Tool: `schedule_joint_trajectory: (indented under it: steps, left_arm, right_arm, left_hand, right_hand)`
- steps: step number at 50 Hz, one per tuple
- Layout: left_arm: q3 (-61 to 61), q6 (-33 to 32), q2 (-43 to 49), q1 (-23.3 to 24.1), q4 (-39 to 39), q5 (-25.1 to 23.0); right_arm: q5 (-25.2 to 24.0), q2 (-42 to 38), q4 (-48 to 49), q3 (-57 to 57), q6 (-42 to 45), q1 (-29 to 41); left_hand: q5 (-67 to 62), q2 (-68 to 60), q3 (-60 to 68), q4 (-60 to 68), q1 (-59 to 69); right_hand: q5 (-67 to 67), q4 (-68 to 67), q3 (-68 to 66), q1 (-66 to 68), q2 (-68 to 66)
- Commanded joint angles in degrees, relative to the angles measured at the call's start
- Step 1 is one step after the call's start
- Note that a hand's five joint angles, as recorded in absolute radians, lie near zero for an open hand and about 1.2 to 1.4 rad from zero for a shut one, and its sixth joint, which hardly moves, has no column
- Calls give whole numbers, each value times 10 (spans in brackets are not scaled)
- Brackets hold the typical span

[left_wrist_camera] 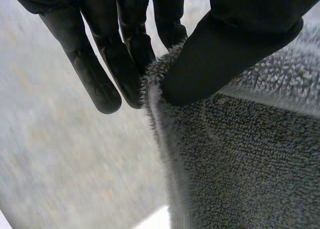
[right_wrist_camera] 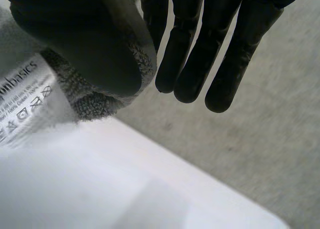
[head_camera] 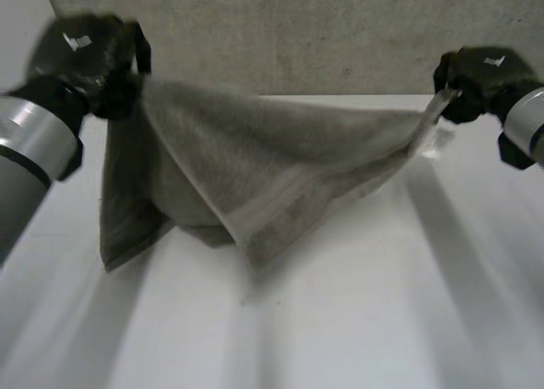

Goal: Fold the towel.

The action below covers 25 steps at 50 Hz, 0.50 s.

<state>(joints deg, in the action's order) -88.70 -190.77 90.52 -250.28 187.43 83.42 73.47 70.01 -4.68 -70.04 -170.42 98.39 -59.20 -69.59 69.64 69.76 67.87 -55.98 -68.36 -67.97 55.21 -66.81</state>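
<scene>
White tabletop (head_camera: 357, 321) lay beneath the grey towel (head_camera: 255, 164), held up near its far edge; the left hand (head_camera: 89, 58) and right hand (head_camera: 476, 81) each pinched a corner. Seemingly the spreading step; next, it needed lowering flat.

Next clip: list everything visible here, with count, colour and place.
towel: one, grey, held up over the table, stretched between both hands, middle sagging
label: one, white with print, on the towel corner by the right hand
table: one, white, beneath the towel
wall: grey, beyond the table's far edge
arms: two, grey, one at each side
left hand: one, black, pinching one top corner
right hand: one, black, pinching the other top corner
</scene>
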Motion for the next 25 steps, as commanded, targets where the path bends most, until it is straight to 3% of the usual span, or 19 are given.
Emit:
schedule_joint_trajectory:
  steps: [1, 5, 7, 9, 16, 17, 18, 19, 21, 22, 23, 24, 25]
  left_arm:
    - [24, 1, 144, 14, 16, 1]
    - [62, 2, 222, 38, 23, 2]
    - [99, 2, 294, 70, 30, 2]
    - [114, 3, 328, 82, 40, 2]
    - [137, 1, 389, 121, 101, 3]
    - [137, 1, 390, 127, 111, 5]
    - [136, 2, 389, 131, 116, 6]
    - [136, 2, 389, 131, 116, 6]
    - [132, 2, 381, 141, 116, 6]
    - [132, 2, 381, 141, 116, 6]
    - [131, 1, 374, 144, 116, 7]
    - [129, 0, 366, 144, 115, 8]
    - [129, 0, 366, 144, 115, 8]
  right_arm:
    - [10, -94, 54, 38, 1, 8]
    - [36, -144, 87, 86, 1, 7]
    - [83, -190, 100, 141, 10, 8]
    - [97, -214, 103, 166, 13, 7]
    - [117, -286, 103, 232, 47, 2]
    - [117, -293, 103, 235, 58, 1]
    - [117, -298, 103, 235, 68, -2]
    - [117, -298, 103, 235, 68, -2]
    - [120, -305, 102, 232, 83, -4]
    - [120, -305, 102, 232, 83, -4]
    - [120, -304, 100, 226, 88, -4]
    - [120, -299, 97, 217, 92, -4]
    - [120, -299, 97, 217, 92, -4]
  left_hand:
    - [-108, -104, 104, 102, 121]
    - [-108, -104, 104, 102, 121]
    - [-108, -104, 104, 102, 121]
    - [-108, -104, 104, 102, 121]
    - [-108, -104, 104, 102, 121]
    - [-57, -53, 52, 51, 70]
    - [22, 26, -27, -28, -9]
    - [23, 27, -27, -29, -10]
    - [257, 261, -262, -263, -244]
    - [259, 262, -263, -264, -245]
    - [397, 401, -401, -402, -383]
    - [521, 525, -526, -527, -508]
    - [523, 526, -527, -528, -509]
  right_hand:
    - [-140, -116, -120, 248, -132]
    - [-140, -116, -120, 248, -132]
    - [-140, -116, -120, 248, -132]
    - [-140, -116, -120, 248, -132]
    - [-140, -116, -120, 248, -132]
    - [-140, -116, -120, 248, -132]
    - [-66, -42, -46, 174, -58]
    - [-65, -41, -45, 173, -57]
    - [343, 367, 363, -235, 351]
    - [345, 369, 365, -238, 354]
    - [560, 584, 580, -452, 568]
    - [560, 584, 580, -452, 568]
    - [560, 584, 580, -452, 568]
